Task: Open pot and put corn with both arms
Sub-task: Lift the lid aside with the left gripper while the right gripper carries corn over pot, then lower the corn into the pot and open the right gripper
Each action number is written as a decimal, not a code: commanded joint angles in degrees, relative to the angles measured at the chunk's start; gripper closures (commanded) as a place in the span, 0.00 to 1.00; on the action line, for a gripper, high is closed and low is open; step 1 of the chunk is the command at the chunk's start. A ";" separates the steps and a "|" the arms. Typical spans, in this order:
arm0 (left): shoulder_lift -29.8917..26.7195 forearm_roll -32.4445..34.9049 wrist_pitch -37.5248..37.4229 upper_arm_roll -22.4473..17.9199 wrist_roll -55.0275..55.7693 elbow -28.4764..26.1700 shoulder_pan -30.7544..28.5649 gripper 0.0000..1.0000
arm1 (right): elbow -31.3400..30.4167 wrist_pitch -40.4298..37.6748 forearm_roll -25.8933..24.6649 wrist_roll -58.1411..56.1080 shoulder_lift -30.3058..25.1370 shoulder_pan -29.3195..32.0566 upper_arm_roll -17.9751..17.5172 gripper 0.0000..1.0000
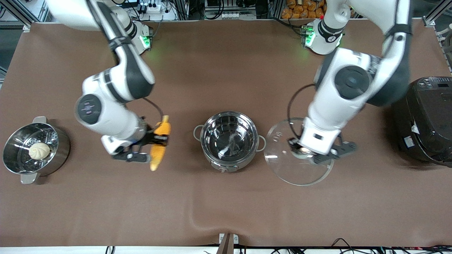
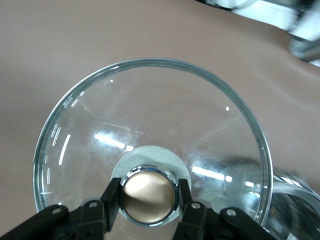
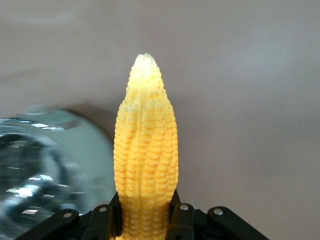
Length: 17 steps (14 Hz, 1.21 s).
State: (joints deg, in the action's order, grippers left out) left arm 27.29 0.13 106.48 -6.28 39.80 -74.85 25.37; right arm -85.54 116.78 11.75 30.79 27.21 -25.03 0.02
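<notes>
Now I see the pot point(image 1: 230, 140) standing open at the centre of the front view on the brown counter point(image 1: 226, 211), its steel bowl bare inside. My right hand point(image 1: 159, 141), at centre-left of that frame, is clamped on the corn point(image 1: 160, 141) around its middle and holds it in the air over bare counter just beside the pot, toward the right arm's end. The cob's long axis runs nearly up and down the frame, slightly slanted, one end toward the top of the frame and the other toward the bottom. In the right wrist view the corn point(image 3: 146, 150) sticks straight out from between the fingers point(image 3: 105, 217), tapered tip away from the hand, with the pot's rim point(image 3: 30, 170) alongside. My left hand point(image 1: 305, 151), at centre-right, grips the lid's copper knob point(image 2: 148, 194); the glass lid point(image 1: 282, 155) hangs in the air just beside the pot toward the left arm's end. At the frame's left edge a steamer point(image 1: 21, 155) holds a white bun point(image 1: 39, 151); a black cooker point(image 1: 427, 120) stands at the right edge.
</notes>
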 commanded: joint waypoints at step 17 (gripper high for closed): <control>-4.88 2.77 33.50 0.57 -5.61 -36.66 -8.58 1.00 | 10.48 9.19 -1.20 16.23 14.46 -14.09 1.21 0.00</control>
State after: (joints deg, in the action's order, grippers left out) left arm 25.37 1.44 134.13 -5.85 34.81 -105.40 16.69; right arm -76.83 129.64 11.25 46.90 42.41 -40.24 1.41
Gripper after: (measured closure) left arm 0.502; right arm 0.216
